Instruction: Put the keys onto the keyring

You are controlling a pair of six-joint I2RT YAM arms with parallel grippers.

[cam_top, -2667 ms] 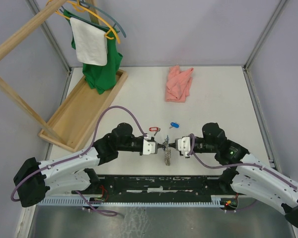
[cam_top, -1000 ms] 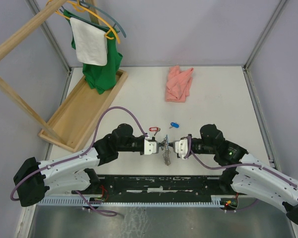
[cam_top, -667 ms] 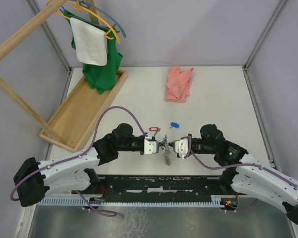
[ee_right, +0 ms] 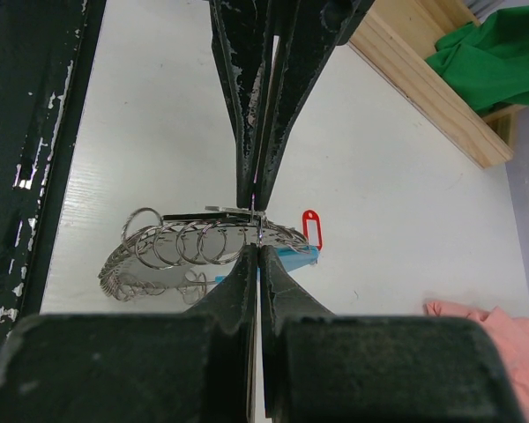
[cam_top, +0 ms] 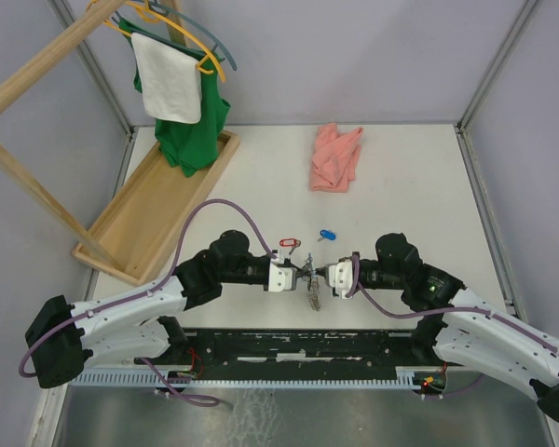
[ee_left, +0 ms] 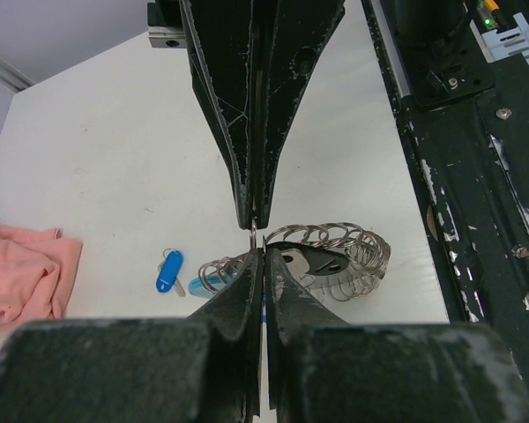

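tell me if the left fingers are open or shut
Shut: in the left wrist view the left fingers meet at their tips with no gap.

Left gripper (cam_top: pixel 301 273) and right gripper (cam_top: pixel 320 273) meet tip-to-tip; both clamp the keyring (cam_top: pixel 312 294).

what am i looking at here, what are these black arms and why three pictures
These are two robot arms bolted at a table's near edge, each ending in a two-finger gripper. The wide picture comes from a fixed camera above and behind them. The other two come from cameras on the wrists: each shows its own fingers at the bottom, the other arm's at the top. On the table lie a pink cloth, a blue-tagged key and a red-tagged key; at the left stands a wooden tray with hung clothes above. The left gripper and right gripper are shut, tip to tip, seemingly pinching the keyring, a silvery loop.
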